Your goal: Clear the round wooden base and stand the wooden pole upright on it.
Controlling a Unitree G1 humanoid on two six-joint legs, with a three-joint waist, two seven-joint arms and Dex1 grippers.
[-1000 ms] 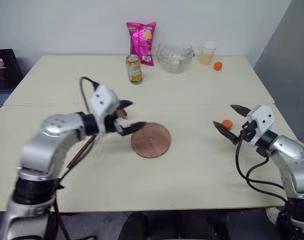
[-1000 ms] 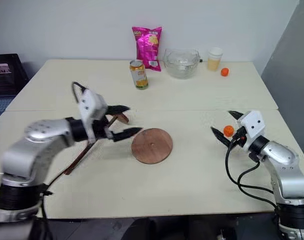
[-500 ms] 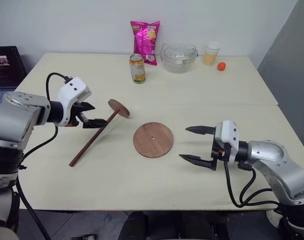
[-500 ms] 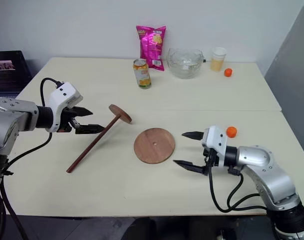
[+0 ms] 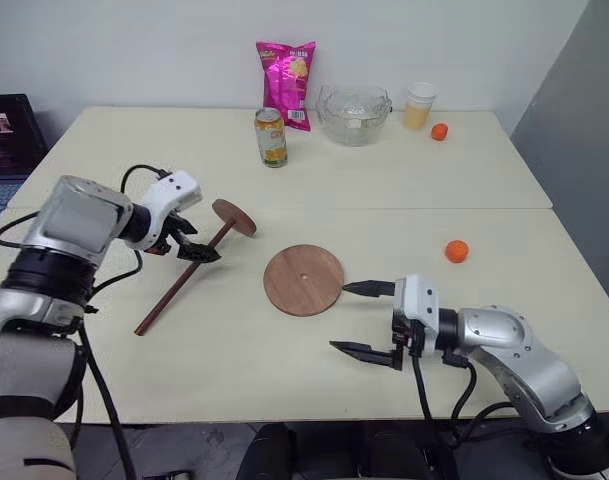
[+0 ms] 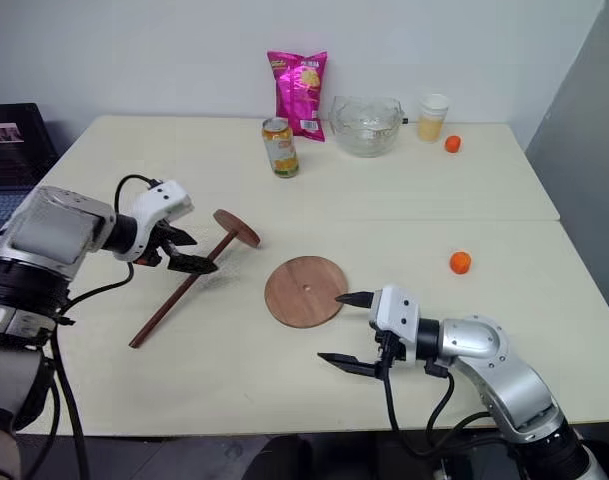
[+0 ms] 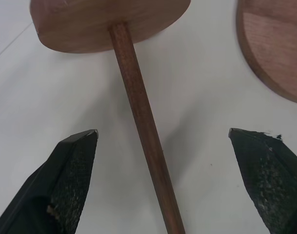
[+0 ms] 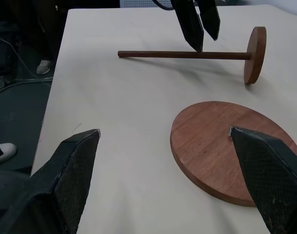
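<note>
Two wooden pieces lie on the pale table [image 5: 104, 150]. At the left, the pole [image 5: 184, 280] lies on its side, a thin dark-brown round rod running from the near left up to the reddish-brown disc [image 5: 234, 217] fixed on its far end; that disc stands on edge, so the rod slopes up toward it. The left gripper [image 5: 189, 243] hangs over the rod just short of the disc, its two black fingers spread apart with the rod between them in the left wrist view, touching neither.

Right of the pole, near the table's middle, the base [image 5: 303, 280] lies flat: a thin round reddish-brown disc with a smooth grain and a small hole at its centre. Nothing rests on it.

Near and right of the base, the right gripper [image 5: 365, 319] points left, its tapered fingers spread wide and holding nothing; the far fingertip sits just beside the base's right rim.

Further right, an orange ball [image 5: 456, 250] sits alone on the table.

Along the far edge, left to right, stand a printed metal can [image 5: 270, 137], a shiny pink crinkled bag [image 5: 285, 83], a clear glass bowl [image 5: 353, 112] whose contents I cannot make out, a cup [image 5: 418, 105] of orange-yellow liquid with a pale top, and a second small orange ball [image 5: 439, 131].
</note>
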